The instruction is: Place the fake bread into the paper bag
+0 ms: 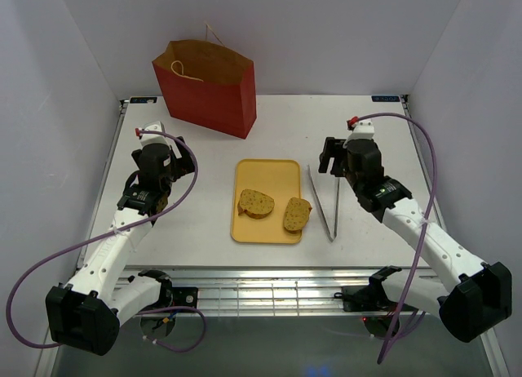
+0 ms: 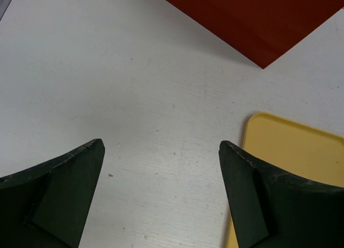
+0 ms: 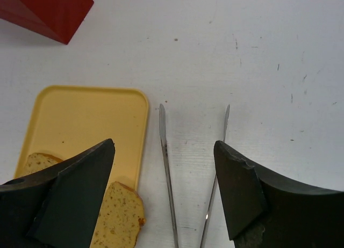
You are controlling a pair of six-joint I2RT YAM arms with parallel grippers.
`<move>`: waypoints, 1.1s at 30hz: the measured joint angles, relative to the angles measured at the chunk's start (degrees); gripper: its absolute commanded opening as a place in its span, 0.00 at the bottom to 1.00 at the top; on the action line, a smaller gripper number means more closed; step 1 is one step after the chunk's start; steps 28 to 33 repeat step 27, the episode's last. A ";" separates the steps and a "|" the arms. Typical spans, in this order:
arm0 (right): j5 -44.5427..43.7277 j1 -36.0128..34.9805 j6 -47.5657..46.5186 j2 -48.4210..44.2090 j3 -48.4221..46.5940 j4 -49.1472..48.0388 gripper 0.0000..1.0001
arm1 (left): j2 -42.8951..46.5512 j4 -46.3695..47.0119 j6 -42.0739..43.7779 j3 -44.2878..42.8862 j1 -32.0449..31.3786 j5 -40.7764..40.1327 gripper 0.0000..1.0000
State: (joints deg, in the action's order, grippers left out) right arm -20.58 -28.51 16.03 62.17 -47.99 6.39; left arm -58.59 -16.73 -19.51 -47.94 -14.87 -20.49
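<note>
No legible text, label, brand or number anywhere.

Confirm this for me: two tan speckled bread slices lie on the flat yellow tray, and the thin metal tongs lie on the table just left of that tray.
Not quite. The thin metal tongs lie just right of the flat yellow tray, not left. The top external view shows it, and the right wrist view agrees. The two tan speckled bread slices do lie on the tray.
</note>
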 measured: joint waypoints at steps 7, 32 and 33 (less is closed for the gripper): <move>-0.11 0.04 0.07 0.35 -7.56 6.01 0.84 | -0.35 0.02 0.28 0.00 0.00 0.00 0.98; -6.29 0.07 3.50 1.29 -8.41 10.16 0.84 | -0.90 0.50 1.27 0.00 0.00 -0.31 0.98; -6.29 0.07 3.50 1.29 -8.41 10.16 0.84 | -0.90 0.50 1.27 0.00 0.00 -0.31 0.98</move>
